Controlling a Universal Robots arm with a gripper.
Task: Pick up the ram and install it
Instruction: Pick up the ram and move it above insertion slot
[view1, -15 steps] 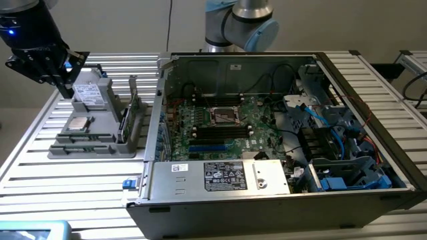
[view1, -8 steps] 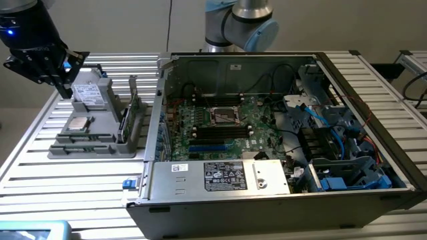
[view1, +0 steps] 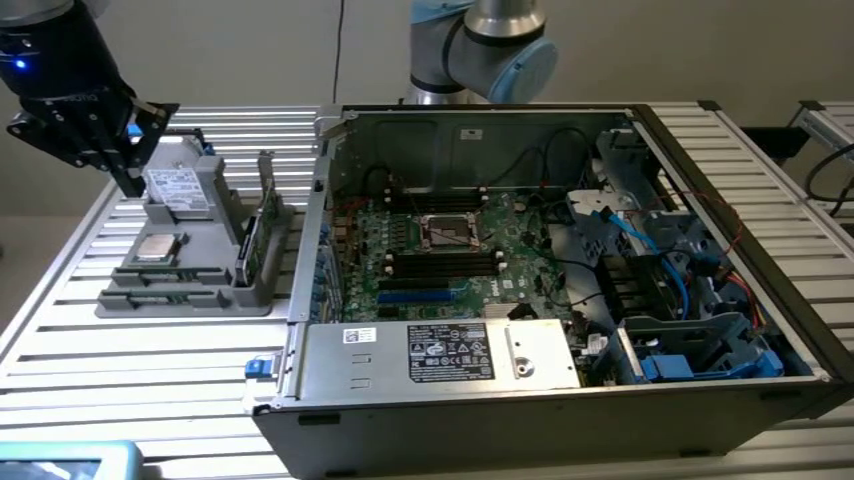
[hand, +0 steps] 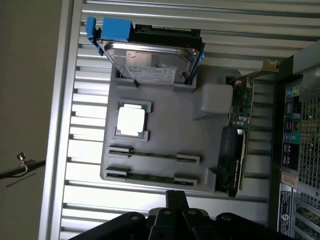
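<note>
Green ram (hand: 152, 155), grey tray (hand: 170, 131)

Tool (view1: 123, 172) hangs over near end of gray tray (view1: 200, 303) at exterior view's left, well above ram. Processor (view1: 158, 247) flat mid-tray; ram (view1: 158, 296) on edge at near end, apart from tool. Graphics card (view1: 262, 240) upright on tray side nearest open PC case (view1: 534, 400), w/ motherboard (view1: 521, 265) inside. All on slatted tabletop (view1: 80, 360).

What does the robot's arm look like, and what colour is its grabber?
The arm is made of silver-grey tubes, with pale blue caps on its round joints. The gripper is black and chunky. A small blue light glows on the black part just above it.
</note>
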